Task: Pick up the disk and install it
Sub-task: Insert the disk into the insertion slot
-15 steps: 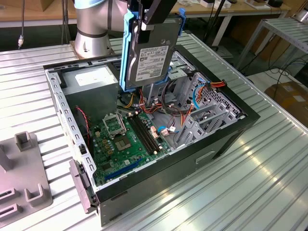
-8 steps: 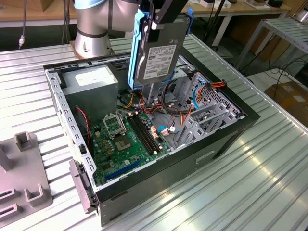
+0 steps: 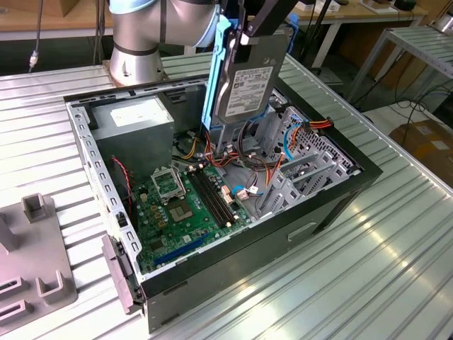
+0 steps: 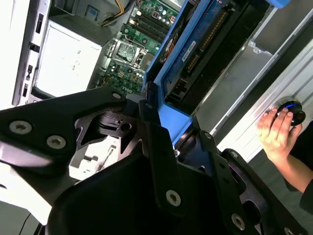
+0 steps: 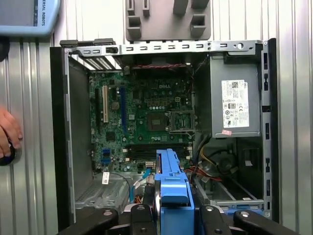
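The disk (image 3: 253,74) is a grey metal drive with a white label in a bright blue carrier rail (image 3: 215,78). It hangs on edge in the air over the open computer case (image 3: 333,205), above the cable bundle and the metal drive cage (image 3: 301,166). My gripper (image 3: 249,32) is shut on its upper end. In both wrist views the black fingers (image 5: 141,219) clamp the blue carrier (image 5: 172,188) from both sides. In the second wrist view the disk (image 4: 205,39) points down toward the green motherboard (image 4: 146,24).
Inside the case lie the motherboard (image 3: 180,205), a grey power supply (image 3: 134,120) and red, yellow and orange cables (image 3: 233,156). A grey fixture (image 3: 39,262) sits on the ribbed table at the exterior view's left. A person's hand (image 4: 276,132) rests on a round knob beside the case.
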Robot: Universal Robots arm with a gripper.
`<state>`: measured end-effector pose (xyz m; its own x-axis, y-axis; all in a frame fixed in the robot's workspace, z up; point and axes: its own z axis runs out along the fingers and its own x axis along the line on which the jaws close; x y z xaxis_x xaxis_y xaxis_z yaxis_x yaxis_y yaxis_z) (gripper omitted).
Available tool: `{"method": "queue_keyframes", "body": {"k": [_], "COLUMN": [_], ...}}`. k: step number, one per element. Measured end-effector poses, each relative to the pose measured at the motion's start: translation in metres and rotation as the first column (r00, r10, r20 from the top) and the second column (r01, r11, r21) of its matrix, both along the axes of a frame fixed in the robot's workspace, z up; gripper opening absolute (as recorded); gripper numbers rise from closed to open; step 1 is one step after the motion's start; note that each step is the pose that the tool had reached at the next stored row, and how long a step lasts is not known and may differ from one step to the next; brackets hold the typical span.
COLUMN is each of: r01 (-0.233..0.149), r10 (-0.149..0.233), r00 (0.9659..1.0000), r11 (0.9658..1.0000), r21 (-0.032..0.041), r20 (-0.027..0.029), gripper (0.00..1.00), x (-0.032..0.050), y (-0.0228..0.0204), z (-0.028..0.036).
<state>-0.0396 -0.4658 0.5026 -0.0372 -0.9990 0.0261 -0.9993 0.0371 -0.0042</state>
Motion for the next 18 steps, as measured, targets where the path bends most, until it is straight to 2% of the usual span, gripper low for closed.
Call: {"method": "queue_keyframes", "body": {"k": [4, 6, 9, 11, 16, 18], "r01": [0.0, 0.0, 0.0, 0.0, 0.0, 0.0], "r10": [0.0, 0.0, 0.0, 0.0, 0.0, 0.0], "r00": [1.0, 1.0, 1.0, 1.0, 1.0, 1.0], "r11": [1.0, 1.0, 1.0, 1.0, 1.0, 1.0], "r21": [-0.0001, 0.0001, 0.0001, 0.0, -0.0001, 0.0], "r20": [0.0, 0.0001, 0.0, 0.0, 0.0, 0.0], "gripper": [0.37, 0.37, 0.37, 0.37, 0.37, 0.37], "x": [0.001, 0.0016, 0.0024, 0.0041, 0.0095, 0.0218], "y": [-0.0127, -0.0208, -0.0296, -0.039, -0.052, -0.0545], "z": [-0.0006, -0.0013, -0.003, -0.0053, -0.0097, -0.0122]}}
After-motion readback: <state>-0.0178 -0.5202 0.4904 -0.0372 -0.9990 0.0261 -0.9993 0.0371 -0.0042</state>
